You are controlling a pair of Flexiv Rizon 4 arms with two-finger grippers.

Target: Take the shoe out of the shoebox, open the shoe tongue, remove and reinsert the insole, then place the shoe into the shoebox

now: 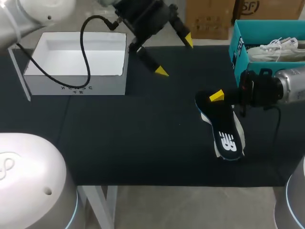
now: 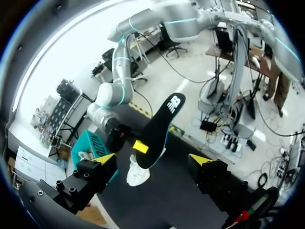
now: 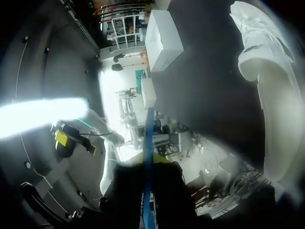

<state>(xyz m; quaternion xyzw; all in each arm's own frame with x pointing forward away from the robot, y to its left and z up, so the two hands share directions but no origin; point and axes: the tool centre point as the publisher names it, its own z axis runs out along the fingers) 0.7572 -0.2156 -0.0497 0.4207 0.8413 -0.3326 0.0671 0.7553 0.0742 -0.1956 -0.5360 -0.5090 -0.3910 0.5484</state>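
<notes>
Insole out: the right hand [image 1: 217, 97] pinches the dark insole [image 1: 228, 136], the white shoe [image 2: 137, 174] lying just beneath it; the left hand [image 1: 175, 56] gapes empty near the white shoebox [image 1: 78, 87]. Reinsertion and boxing apparently remain.

The insole [image 1: 224, 126] bears a white logo [image 1: 228, 141] near 1 end, also seen in the left wrist view. Dark lettering runs along the white box's [image 1: 76, 71] front wall, and white print marks the teal shoebox's [image 1: 237, 50] end. None reads clearly.
</notes>
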